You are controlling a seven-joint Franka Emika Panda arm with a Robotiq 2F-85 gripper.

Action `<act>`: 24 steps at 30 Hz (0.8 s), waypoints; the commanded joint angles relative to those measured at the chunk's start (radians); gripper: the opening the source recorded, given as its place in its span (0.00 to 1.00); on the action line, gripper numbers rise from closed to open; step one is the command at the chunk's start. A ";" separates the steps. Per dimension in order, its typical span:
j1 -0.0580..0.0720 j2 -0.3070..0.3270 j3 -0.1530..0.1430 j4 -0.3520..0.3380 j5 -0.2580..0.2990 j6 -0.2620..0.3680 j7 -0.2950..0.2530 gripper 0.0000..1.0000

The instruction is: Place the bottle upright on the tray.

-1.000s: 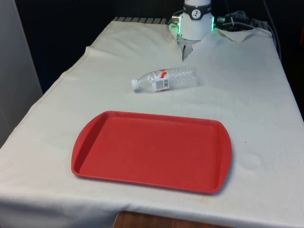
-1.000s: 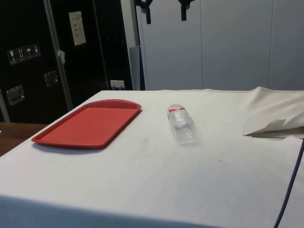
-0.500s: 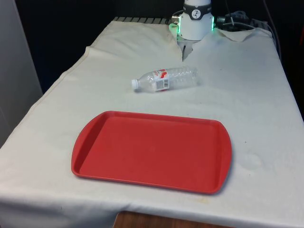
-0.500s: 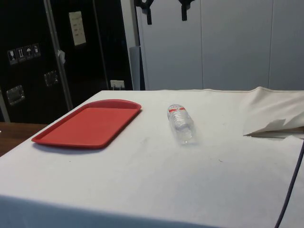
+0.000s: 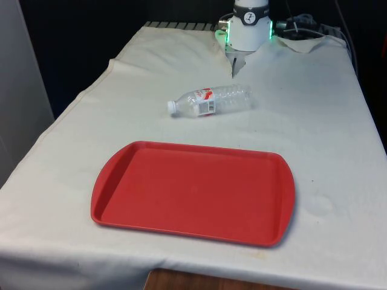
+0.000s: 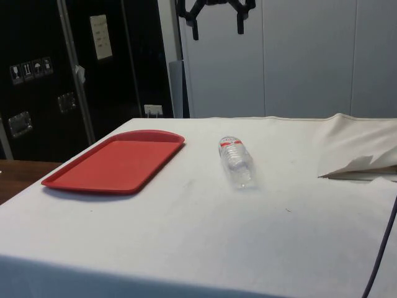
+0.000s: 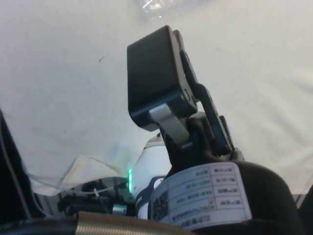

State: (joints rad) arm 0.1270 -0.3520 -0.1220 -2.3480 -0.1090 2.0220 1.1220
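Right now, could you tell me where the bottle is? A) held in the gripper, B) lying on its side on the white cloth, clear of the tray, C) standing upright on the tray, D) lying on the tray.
B: the bottle lies on its side on the cloth, apart from the red tray.

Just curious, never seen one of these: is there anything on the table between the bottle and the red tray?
Nothing: only bare white cloth lies between bottle and tray in the front view.
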 commanded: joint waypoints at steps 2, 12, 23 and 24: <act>-0.004 0.001 0.009 -0.015 -0.027 0.032 0.032 1.00; -0.004 0.005 0.023 -0.049 -0.074 0.089 0.084 1.00; -0.004 0.010 0.034 -0.093 -0.119 0.153 0.135 1.00; -0.004 0.011 0.034 -0.095 -0.122 0.156 0.137 1.00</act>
State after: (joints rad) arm 0.1270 -0.3430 -0.0930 -2.4370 -0.2170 2.1600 1.2400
